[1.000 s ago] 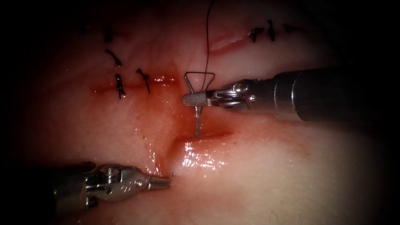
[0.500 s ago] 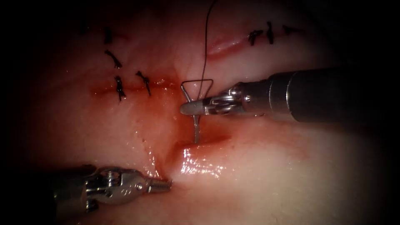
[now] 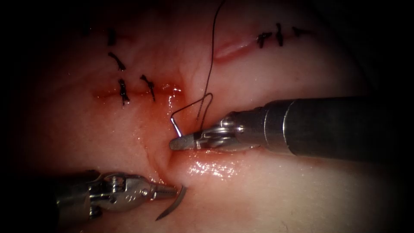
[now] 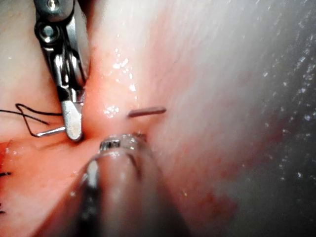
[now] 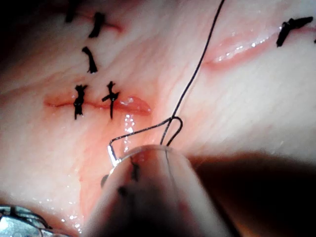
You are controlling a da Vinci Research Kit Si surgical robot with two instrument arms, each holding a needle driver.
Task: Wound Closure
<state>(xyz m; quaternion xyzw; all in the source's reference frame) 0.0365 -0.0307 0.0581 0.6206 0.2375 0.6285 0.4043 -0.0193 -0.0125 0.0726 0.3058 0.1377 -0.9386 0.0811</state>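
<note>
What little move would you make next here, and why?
Probably open the left hand and take the needle by its exposed tip. That tip stands out of the tissue right beside the left hand, which is shut and holds nothing. The right hand grips the needle's tail end, with the thread trailing from it.

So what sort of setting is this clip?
Likely a bench suturing practice: pale tissue with a cut, finished stitches, and two needle drivers. The right tool holds the needle's rear end; its tip emerges beside the left tool.
</note>
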